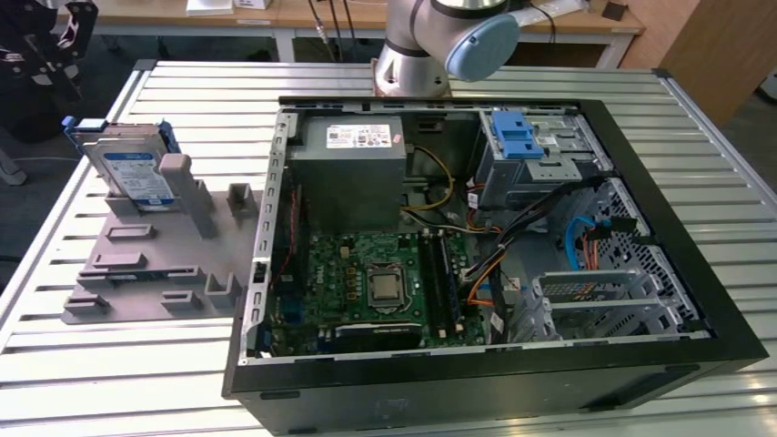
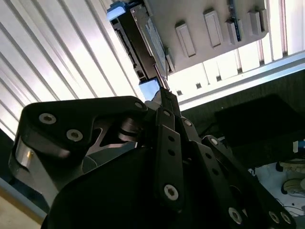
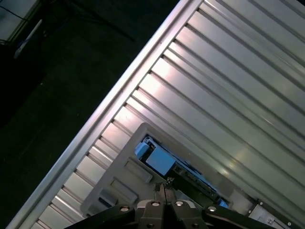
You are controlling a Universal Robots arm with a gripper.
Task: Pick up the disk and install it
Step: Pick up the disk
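Well, closest to the arm's wrist, the black two-finger pincer (image 3: 165, 185) has its slim fingertips pressed together with nothing between them. The second wrist view shows the same closed tips.

Just past those tips in both wrist views is the disk (image 3: 164, 164), a flat silver-grey hard drive with a blue-and-white label in a blue plastic carrier. The pincer points toward it but does not hold it, and I cannot tell how much gap lies between them.

In the exterior view the disk (image 1: 131, 173) stands on edge in a slot of a grey plastic fixture plate (image 1: 146, 264) with raised blocks. A grey post is just in front of it. The plate lies on the slatted aluminium table (image 1: 73, 364), at the exterior view's left, beside the open black computer case (image 1: 486, 369).

Inside the case, nearest me, is a green motherboard (image 1: 364, 282) with a processor in its socket. A silver slotted metal cage (image 1: 601, 305) sits toward the exterior view's right of it. Blue and orange cables (image 1: 570, 237) run between them.

Farther back in the case is a grey power supply box (image 1: 352, 173) with a white sticker. Beside it is a silver drive cage (image 1: 547, 155) with a blue plastic latch (image 1: 516, 137).

Beyond the case, the arm's grey base (image 1: 407, 64) stands on the table.
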